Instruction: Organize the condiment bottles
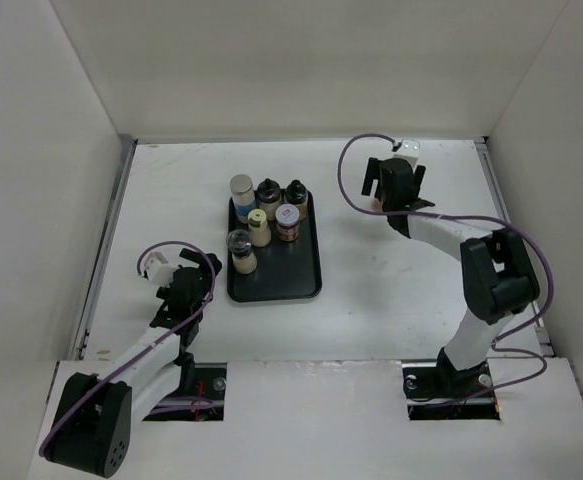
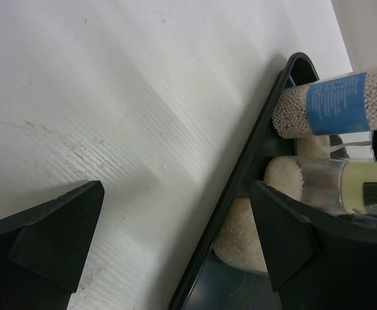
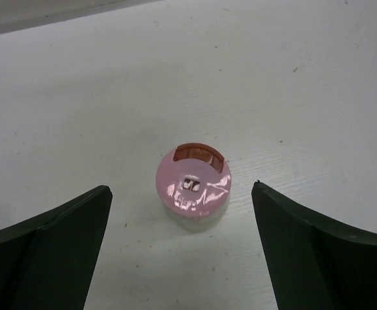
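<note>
Six condiment bottles stand upright at the back and left of a black tray (image 1: 306,280). They are a white one with a blue band (image 1: 242,190), two black-capped ones (image 1: 268,195) (image 1: 297,192), a cream-capped one (image 1: 259,225), a pink-lidded one (image 1: 288,220) and a clear-capped one (image 1: 240,248). My left gripper (image 1: 199,278) is open just left of the tray; its wrist view shows the tray rim (image 2: 253,161) and the blue-band bottle (image 2: 337,103). My right gripper (image 3: 180,216) hangs open above a lone pink-capped bottle (image 3: 193,188) standing on the table. That bottle is hidden under the right gripper (image 1: 393,178) in the top view.
White walls close in the table on the left, back and right. The right arm reaches to the far back right, near the back wall. Purple cables loop off both arms. The front right of the tray holds nothing.
</note>
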Controlling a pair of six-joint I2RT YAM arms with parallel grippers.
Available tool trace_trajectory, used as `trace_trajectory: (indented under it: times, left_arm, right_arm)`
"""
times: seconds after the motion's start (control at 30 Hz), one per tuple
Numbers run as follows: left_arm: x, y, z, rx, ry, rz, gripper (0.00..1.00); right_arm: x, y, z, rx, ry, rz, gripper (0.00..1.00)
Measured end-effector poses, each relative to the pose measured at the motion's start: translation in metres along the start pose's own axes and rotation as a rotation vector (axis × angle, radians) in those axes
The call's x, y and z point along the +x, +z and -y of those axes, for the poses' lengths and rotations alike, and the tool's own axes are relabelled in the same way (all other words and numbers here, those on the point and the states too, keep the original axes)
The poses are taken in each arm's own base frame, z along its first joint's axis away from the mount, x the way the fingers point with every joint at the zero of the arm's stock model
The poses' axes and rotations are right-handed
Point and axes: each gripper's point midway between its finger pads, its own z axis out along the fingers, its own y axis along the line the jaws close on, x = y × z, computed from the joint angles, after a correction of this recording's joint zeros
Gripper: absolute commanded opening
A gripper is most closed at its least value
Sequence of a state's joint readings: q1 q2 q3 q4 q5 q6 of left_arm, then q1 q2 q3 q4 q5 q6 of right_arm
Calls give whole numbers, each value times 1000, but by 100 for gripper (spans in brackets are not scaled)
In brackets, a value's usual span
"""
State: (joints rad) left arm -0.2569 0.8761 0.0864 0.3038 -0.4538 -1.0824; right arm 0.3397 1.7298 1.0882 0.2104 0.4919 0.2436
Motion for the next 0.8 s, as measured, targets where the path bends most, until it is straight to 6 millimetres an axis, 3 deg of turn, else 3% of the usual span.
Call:
trace_trajectory:
  times: [0.23,0.47,0.57,0.67,0.8]
  left_arm:
    - [1,0,0,2,5,-3,100]
    - [2,0,2,7,12,-7,100]
    - [3,0,2,9,14,-9,100]
    - [3,0,3,11,14,-9,100]
    - [3,0,4,15,14,-7,100]
  right_arm:
    - [1,30,3,20,-11,-19,65]
    - [6,33,7,29,-14,-49,44]
    - [7,32,7,30,-15,-53,40]
    - [8,23,6,22,-12,-55,40]
    - [4,-22,-12,-45,-18,-32,40]
